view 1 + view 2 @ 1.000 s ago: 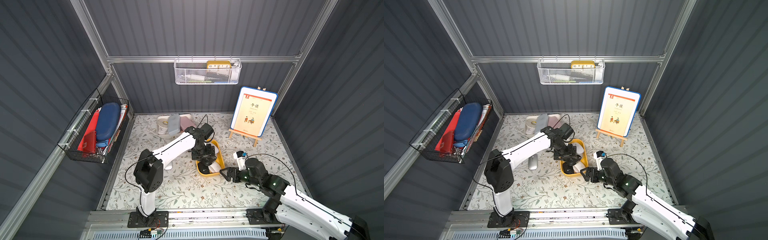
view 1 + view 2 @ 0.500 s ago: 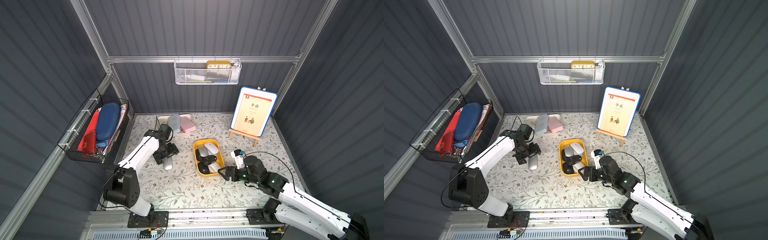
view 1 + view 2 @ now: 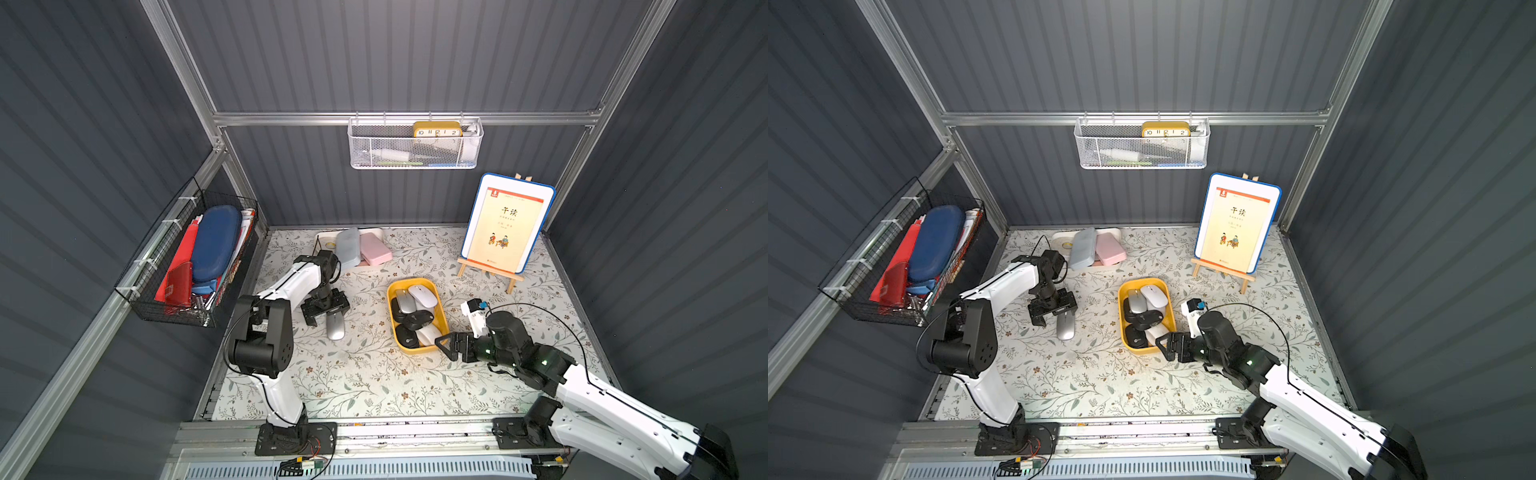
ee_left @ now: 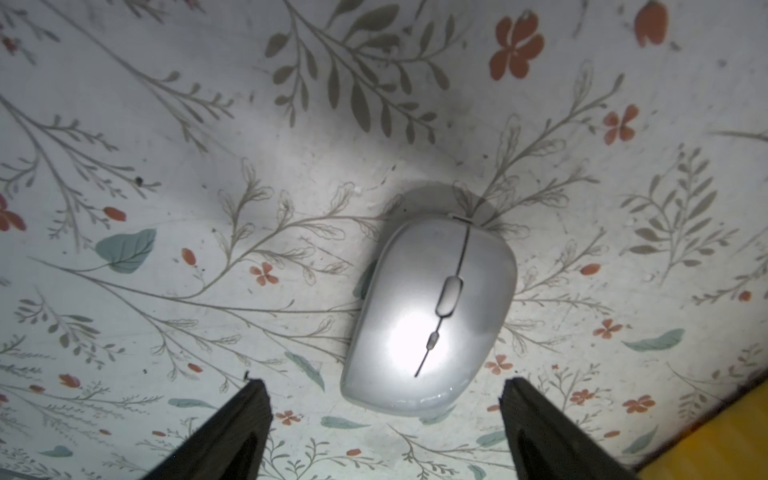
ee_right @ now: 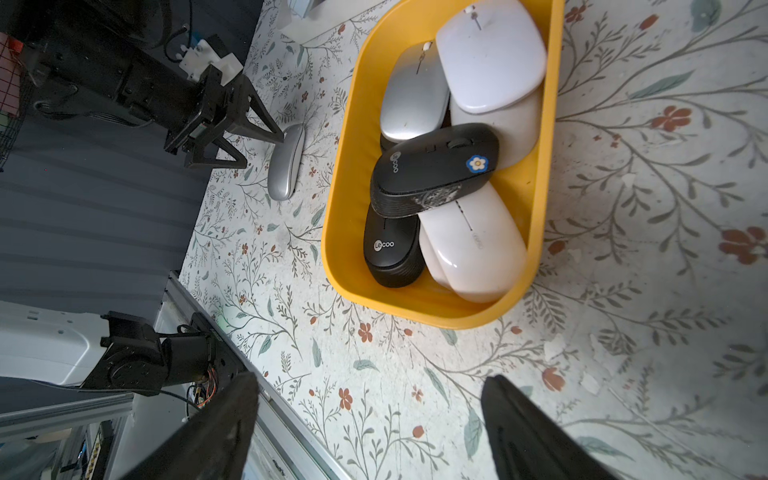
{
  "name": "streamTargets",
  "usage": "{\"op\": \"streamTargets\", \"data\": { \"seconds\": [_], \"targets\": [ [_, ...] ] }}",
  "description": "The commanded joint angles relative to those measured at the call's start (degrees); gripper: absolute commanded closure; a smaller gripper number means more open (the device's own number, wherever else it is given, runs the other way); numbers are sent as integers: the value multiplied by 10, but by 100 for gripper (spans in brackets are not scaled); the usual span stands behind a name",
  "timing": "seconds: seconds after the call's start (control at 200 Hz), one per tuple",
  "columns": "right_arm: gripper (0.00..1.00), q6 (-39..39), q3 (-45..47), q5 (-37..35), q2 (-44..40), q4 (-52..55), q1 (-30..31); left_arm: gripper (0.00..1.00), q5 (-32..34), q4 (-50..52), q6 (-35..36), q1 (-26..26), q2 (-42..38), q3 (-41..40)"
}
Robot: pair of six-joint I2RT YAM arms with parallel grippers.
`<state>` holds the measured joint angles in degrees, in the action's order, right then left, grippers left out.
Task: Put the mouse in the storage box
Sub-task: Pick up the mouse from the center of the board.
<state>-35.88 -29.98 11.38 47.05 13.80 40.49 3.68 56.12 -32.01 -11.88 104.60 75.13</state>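
1. Looking at the storage box (image 5: 419,309), you found it resting on the flowered mat (image 3: 365,382) with several mice piled inside, white, grey and black.
2. A black mouse with a flower sticker (image 5: 432,166) lay crosswise on top of that pile.
3. The mouse (image 4: 432,316) you were after, a silver one, lay flat on the mat outside the box. It was beside the box's long side that faces the left arm, and apart from it.
4. Your left gripper (image 3: 327,313) hung over the rear end of that mouse, on the side away from the box. Its jaws were spread wide, one finger to either side of the mouse. The wrist view showed bare mat between each finger and the mouse, so it held nothing.
5. Your right gripper (image 3: 445,348) sat near the box's short end closest to the arm bases, pointing toward it. Its jaws stood wide apart with only mat between them, and in the wrist view mat also lay between the fingertips and the box's rim.
6. Past the box's far end lay a grey case (image 3: 348,248) and a pink case (image 3: 375,248) side by side, and a picture book (image 3: 505,224) stood on a small easel.
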Motion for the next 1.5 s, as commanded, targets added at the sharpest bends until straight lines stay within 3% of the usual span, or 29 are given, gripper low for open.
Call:
{"op": "streamTargets", "data": {
  "seconds": [0.0, 0.105, 0.345, 0.58, 0.675, 0.931, 1.306, 1.496],
  "targets": [
    [11, 10, 13, -14, -6, -4, 1, 10, -35, -13, 53, -2, 0, 3],
    [11, 8, 21, -15, -4, -16, 1, 9, -47, -23, 99, -1, -4, -5],
    [11, 15, -7, -13, 9, 5, 1, 10, -60, -21, 49, 0, 30, -29],
    [11, 16, -9, -13, 7, 4, 2, 10, -75, -29, 56, 0, 56, -37],
    [12, 16, -9, -17, 5, 5, 1, 18, -75, -34, 58, 0, 59, -46],
    [13, 16, -17, -10, 21, 2, 1, 51, -68, -55, 59, -2, 38, -64],
    [13, 4, -22, -4, 25, 12, 2, 52, -29, -16, 21, -69, -24, -19],
    [13, 0, -22, -64, 10, 52, 1, 52, -21, 8, -16, -94, -80, 22]
  ]
}}
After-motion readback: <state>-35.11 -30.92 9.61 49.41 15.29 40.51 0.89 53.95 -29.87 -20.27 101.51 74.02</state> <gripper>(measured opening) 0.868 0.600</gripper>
